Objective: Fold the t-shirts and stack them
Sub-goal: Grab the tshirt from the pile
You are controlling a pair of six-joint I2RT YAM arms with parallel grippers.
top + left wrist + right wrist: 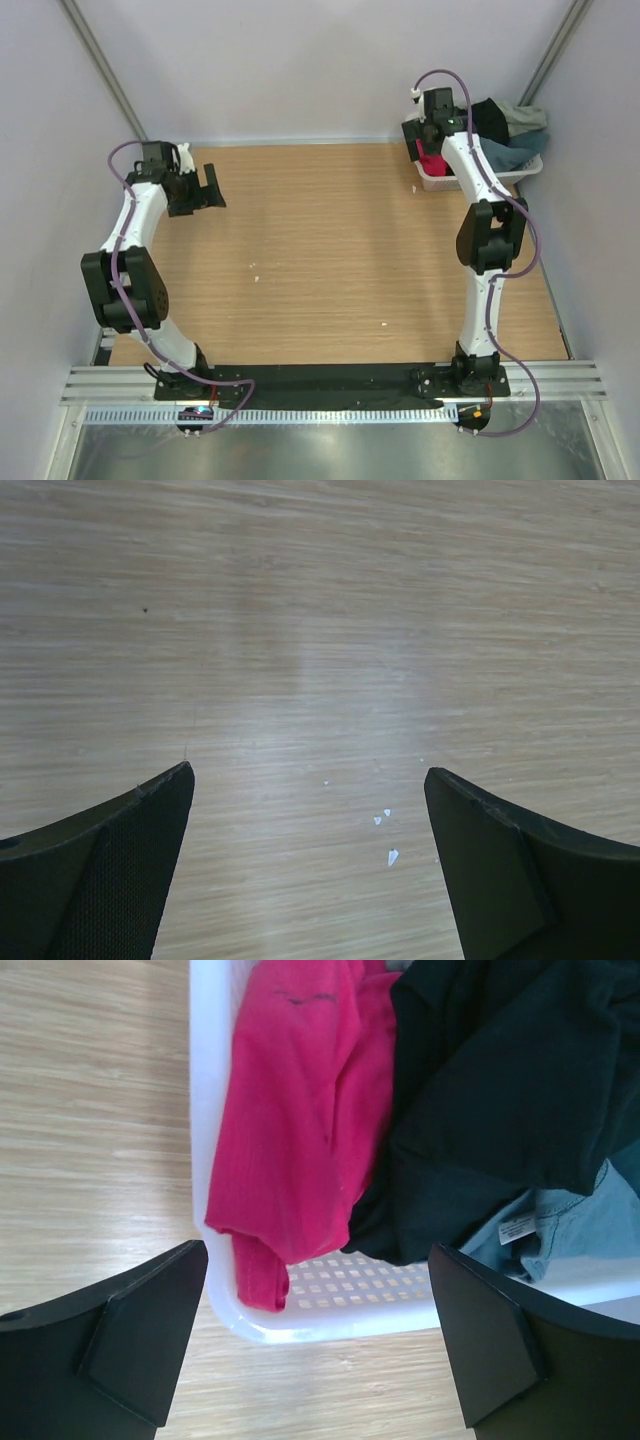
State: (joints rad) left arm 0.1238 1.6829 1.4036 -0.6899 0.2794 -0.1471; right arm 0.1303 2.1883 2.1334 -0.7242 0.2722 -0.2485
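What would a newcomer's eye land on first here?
The crimson-pink t-shirt, bright beside a black t-shirt in the white basket at the far right corner of the table. The right gripper hovers open above them; the left gripper hangs open over the wood at far left.

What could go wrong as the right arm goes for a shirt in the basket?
1. The open right pincer hangs over the basket rim, right beside the pink shirt; closing low could pinch plastic with cloth and lift the basket.
2. The black shirt lies against the pink one, so a pull may drag both out.
3. The left pincer is open far across the table, so it cannot steady the basket.
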